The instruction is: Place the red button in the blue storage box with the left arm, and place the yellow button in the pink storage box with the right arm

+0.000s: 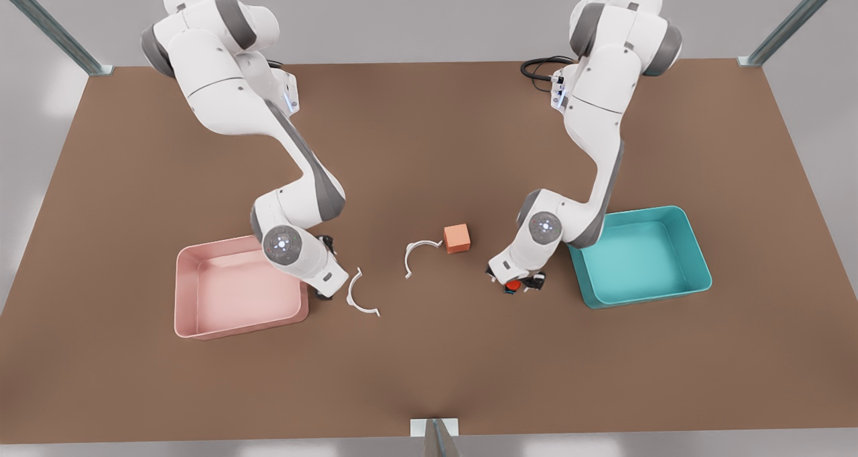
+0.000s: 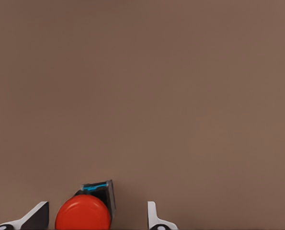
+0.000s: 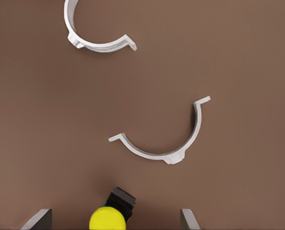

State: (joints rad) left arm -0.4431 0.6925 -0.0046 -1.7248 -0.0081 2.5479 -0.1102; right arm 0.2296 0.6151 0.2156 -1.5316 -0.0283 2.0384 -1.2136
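Front view: two white Franka arms reach over a brown matte tabletop. The left gripper belongs to the arm on the front view's right; it hangs low over the table at about 9 o'clock from the teal-blue rectangular plastic storage box with rounded corners, just beside that box's wall. The tiny red button, a round red cap on a dark square base, sits on the table between its fingers, outside the box.

Left wrist view: the left gripper stands open, its fingertips on either side of the red button, with bare table between the cap and the farther fingertip.

Front view: the right gripper belongs to the arm on the front view's left, at about 3 o'clock from the pale pink rectangular plastic storage box with low walls, close to its corner.

Right wrist view: the right gripper is open; the tiny yellow button, a round yellow cap on a black square base, rests on the table between the spread fingertips, touching neither.

Two white curved plastic half-ring clips lie on the table: one at 3 o'clock from the right gripper, the other just beside a small orange-salmon cube near the table's middle.
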